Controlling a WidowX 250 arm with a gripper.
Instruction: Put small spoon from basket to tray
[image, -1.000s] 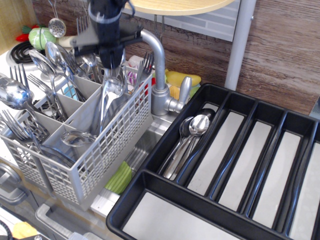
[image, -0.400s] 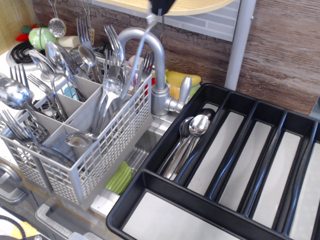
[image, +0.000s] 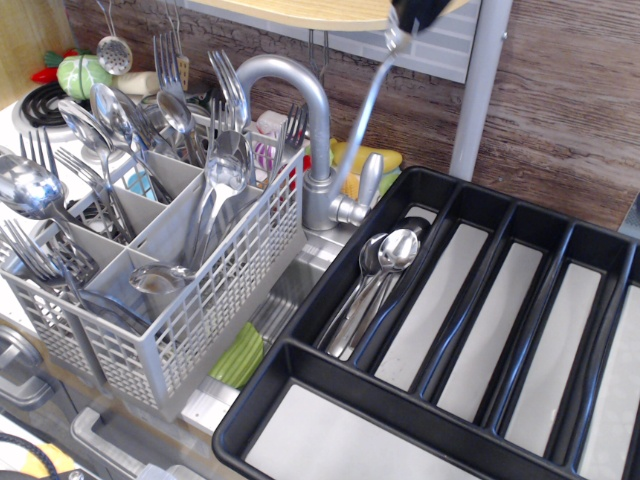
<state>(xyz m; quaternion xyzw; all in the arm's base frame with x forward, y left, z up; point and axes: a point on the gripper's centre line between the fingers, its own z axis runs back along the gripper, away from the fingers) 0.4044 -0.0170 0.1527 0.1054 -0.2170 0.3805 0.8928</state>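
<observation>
My gripper (image: 413, 14) shows only as a black tip at the top edge, right of the faucet. It is shut on the head of the small spoon (image: 366, 112). The spoon hangs slanting down to the left, in the air between the basket and the tray; its lower end blends with the faucet base. The light grey lattice basket (image: 215, 300) stands at the left, full of forks and large spoons. The black tray (image: 300, 385) lies at the right, with several spoons (image: 385, 262) in its leftmost long compartment.
A silver faucet (image: 300, 95) arches between basket and tray. A green sponge (image: 240, 355) lies by the basket's front corner and yellow toy food behind the faucet. A wooden shelf (image: 320, 12) and a grey post (image: 480, 90) stand overhead and behind.
My gripper rose out of the basket with the small spoon and moved right, from over the basket's back compartment to past the faucet, near the tray's far left corner.
</observation>
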